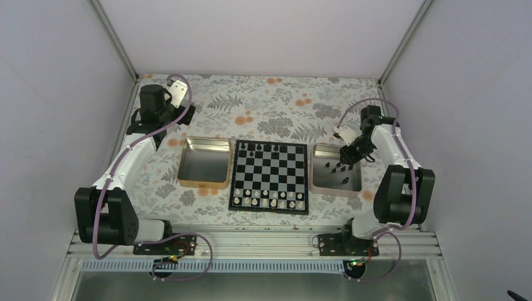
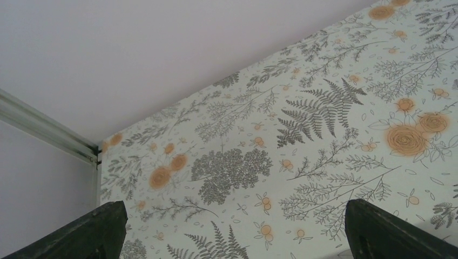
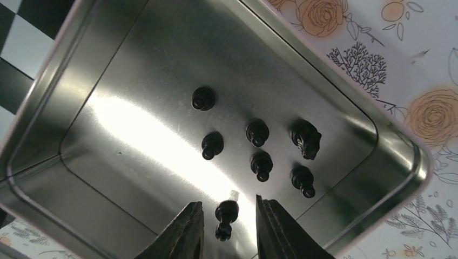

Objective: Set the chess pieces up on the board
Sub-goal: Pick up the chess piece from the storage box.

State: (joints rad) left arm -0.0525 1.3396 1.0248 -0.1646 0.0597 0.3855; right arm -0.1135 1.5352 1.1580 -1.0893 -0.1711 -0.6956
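Observation:
The board [image 1: 270, 177] lies mid-table. Several black chess pieces [image 1: 263, 148] stand on its far row, and pale pieces [image 1: 266, 199] fill its near rows. More black chess pieces [image 3: 262, 164], one a knight [image 3: 306, 139], stand in the silver tray [image 3: 135, 135] to the right of the board. My right gripper [image 3: 227, 200] hangs above that tray, open, its fingers still above the black pieces [image 3: 226, 216], with none between them. My left gripper [image 2: 235, 202] is open and empty over the flowered cloth at the far left [image 1: 152, 103].
A gold tray [image 1: 204, 164] sits against the board's left side, nothing showing in it. The silver tray's raised walls [image 1: 335, 192] are below my right fingers. The enclosure walls and a corner post [image 2: 48, 129] stand close behind the left gripper.

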